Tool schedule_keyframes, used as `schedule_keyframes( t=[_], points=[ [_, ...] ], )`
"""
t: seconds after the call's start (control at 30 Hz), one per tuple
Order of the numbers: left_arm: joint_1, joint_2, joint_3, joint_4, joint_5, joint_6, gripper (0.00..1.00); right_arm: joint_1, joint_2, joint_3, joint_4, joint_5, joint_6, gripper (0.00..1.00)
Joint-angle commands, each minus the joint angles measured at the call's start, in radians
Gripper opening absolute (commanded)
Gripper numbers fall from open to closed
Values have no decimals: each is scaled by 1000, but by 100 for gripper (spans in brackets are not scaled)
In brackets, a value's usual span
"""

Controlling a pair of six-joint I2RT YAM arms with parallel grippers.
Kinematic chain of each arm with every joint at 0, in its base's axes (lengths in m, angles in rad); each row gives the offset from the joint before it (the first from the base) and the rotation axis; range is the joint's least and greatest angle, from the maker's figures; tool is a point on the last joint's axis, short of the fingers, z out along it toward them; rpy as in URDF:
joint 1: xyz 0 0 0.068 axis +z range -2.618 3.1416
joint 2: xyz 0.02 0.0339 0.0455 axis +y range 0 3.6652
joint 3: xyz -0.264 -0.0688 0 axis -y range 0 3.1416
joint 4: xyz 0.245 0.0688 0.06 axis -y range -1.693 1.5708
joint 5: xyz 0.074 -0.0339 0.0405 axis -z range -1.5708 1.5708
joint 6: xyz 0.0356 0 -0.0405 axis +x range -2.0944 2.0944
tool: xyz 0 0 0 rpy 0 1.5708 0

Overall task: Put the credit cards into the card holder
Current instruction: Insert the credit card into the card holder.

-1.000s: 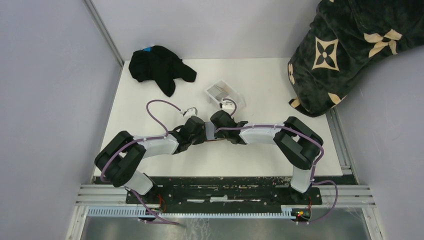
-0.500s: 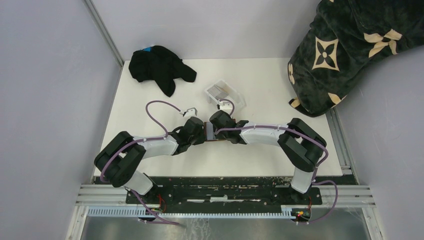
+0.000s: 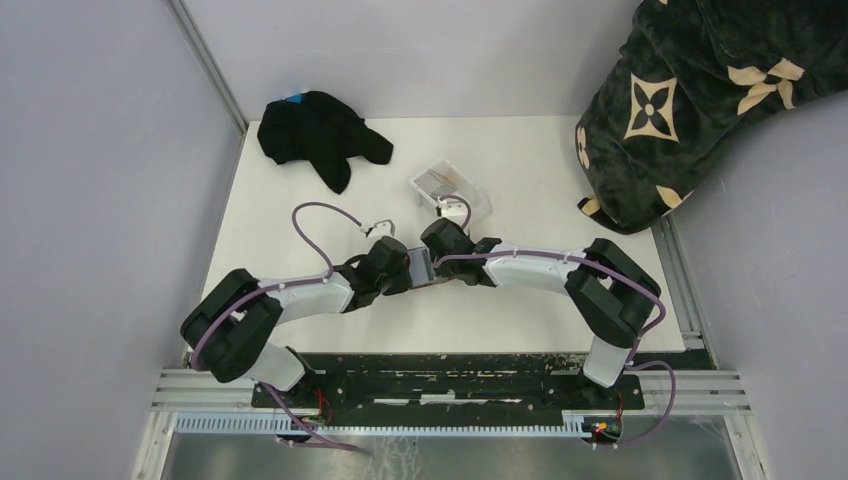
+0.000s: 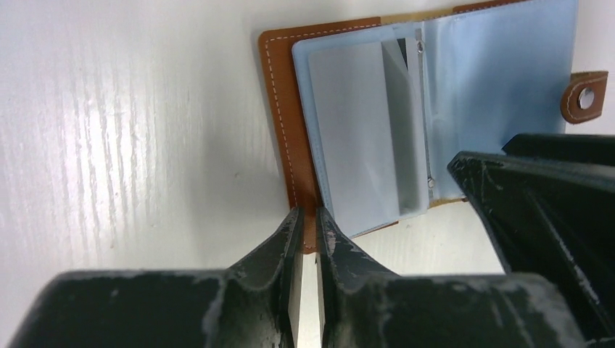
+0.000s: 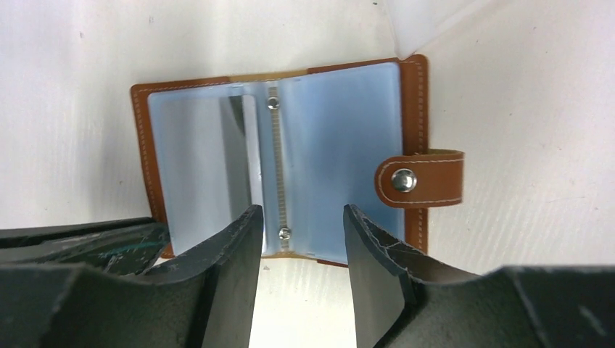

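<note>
While the left hand [image 4: 307, 221] pinches the one card holder [image 4: 279, 109], the right hand [image 5: 303, 217] hangs half-open. One grey card [image 4: 352, 138] sits inside.

Robot lab test cell: white tabletop [image 3: 545, 165] boxed in by plain grey panels [image 3: 100, 180], slotted aluminium rails [image 3: 450, 388] bolted along the near edge.

- no words, numbers or brand names could be read anywhere.
- the dark plush fabric [image 3: 700, 70] at the far right corner carried cream flower and four-point star emblems, no letters legible.
</note>
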State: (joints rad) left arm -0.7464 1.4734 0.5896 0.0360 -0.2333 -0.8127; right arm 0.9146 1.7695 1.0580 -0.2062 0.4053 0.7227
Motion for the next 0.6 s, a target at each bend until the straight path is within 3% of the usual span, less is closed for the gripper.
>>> schedule_keyframes(
  t=[0.0, 0.57],
  points=[
    [-7, -12, -5, -218, -17, 28, 22, -2, -48, 33, -7, 47, -21, 51],
    [-5, -90, 81, -312, -107, 34, 45, -43, -41, 45, -13, 3, -49, 49]
  ],
)
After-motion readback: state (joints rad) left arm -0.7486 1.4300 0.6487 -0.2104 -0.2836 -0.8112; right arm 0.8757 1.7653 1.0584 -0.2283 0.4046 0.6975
